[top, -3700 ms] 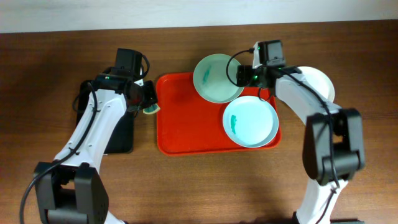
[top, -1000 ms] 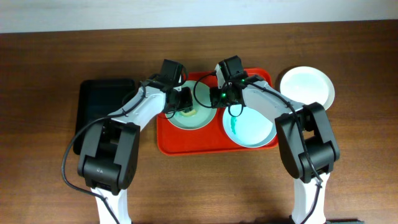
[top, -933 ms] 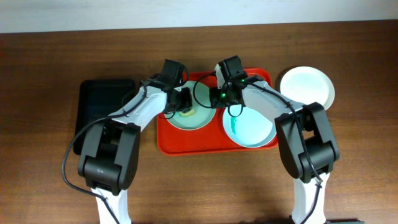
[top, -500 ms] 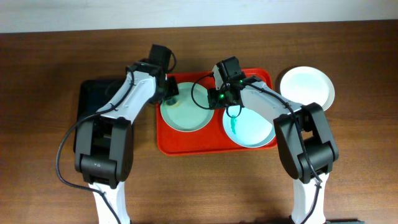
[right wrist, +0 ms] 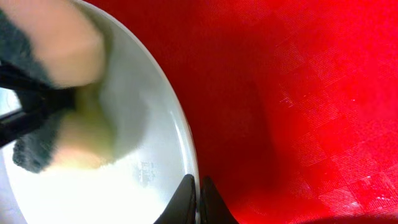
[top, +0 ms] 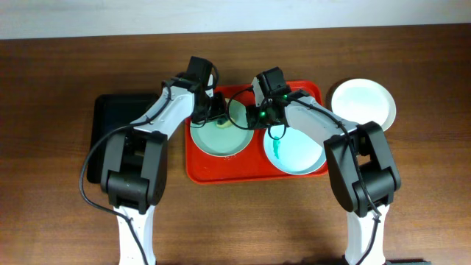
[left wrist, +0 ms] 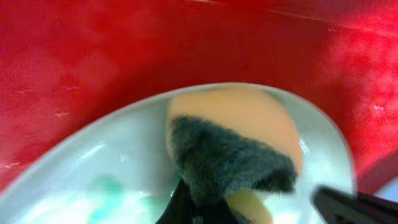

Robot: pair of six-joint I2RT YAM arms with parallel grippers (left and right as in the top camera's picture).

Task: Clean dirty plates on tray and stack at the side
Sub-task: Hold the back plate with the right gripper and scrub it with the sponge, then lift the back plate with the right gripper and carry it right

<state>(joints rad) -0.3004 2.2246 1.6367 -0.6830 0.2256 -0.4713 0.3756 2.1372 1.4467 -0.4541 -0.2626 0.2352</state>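
Note:
The red tray [top: 199, 165] holds two plates. On the left plate [top: 221, 141] my left gripper [top: 215, 118] is shut on a sponge [left wrist: 236, 134], orange with a grey scouring side, pressed against the plate's far part. A faint teal smear [left wrist: 106, 186] remains on this plate [left wrist: 74, 168] near the sponge. My right gripper [top: 254, 118] is shut on the same plate's right rim [right wrist: 186, 155], fingertips pinching it [right wrist: 198, 199]. The right plate [top: 298, 151] carries a teal smear [top: 277, 151]. A third plate [top: 363, 103], with no smear, lies on the table to the right of the tray.
A black tray [top: 118, 140] lies on the wooden table left of the red tray, partly under my left arm. Both arms reach over the tray's far half and nearly meet above the left plate.
Half a second ago the left gripper was at the plate's upper left rim; it has swept the sponge back right onto the plate. The right gripper has kept its hold on the rim.

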